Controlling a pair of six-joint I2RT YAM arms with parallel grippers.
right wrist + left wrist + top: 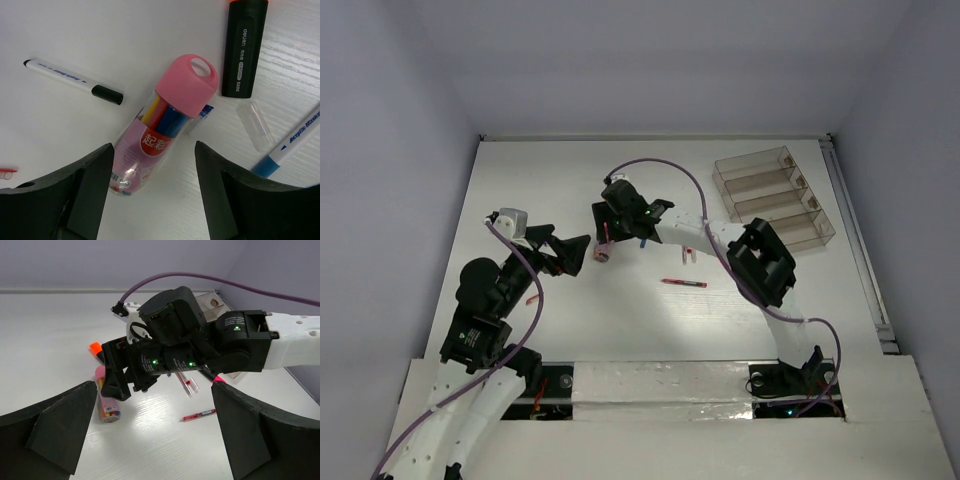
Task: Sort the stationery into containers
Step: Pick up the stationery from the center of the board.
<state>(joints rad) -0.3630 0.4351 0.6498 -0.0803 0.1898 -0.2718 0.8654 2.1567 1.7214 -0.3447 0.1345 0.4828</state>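
Arm bases sit at the near edge of the white desk [540, 180]. The left arm [485, 300] leans in from the near-left corner. The left jaws are spread fully, holding nothing, and hover over bare desk just left of the clutter.

A thin red pen [683, 283] lies alone mid-desk, roughly parallel to the near edge, with free room all round it. Just beyond it are small pale pieces [690, 256], too small to identify.

The right arm [760, 265] stretches from the near-right corner to the desk centre. The right jaws are spread wide and point down, straddling a stubby clear cylinder with pink cap [160, 130] that has coloured pens inside. It lies on its side, diagonal between the fingers [85, 190], with a gap on each side, so it is not gripped.

- **Black highlighter with orange cap [244, 50]:** just beside the cylinder's capped end, apart from it.
- **White pen with black cap [70, 80]:** near the cylinder on the opposite side, not touching.
- **Small clear plastic cap [255, 125]:** next to a white marker with blue tip [290, 145]; cannot tell if they touch.

The clear plastic four-compartment organiser [772, 197] sits in the far-right corner, angled to the desk edges, its outer end near the right edge. A broad bare strip of desk lies between it and the clutter. The far-left part of the desk is open too.
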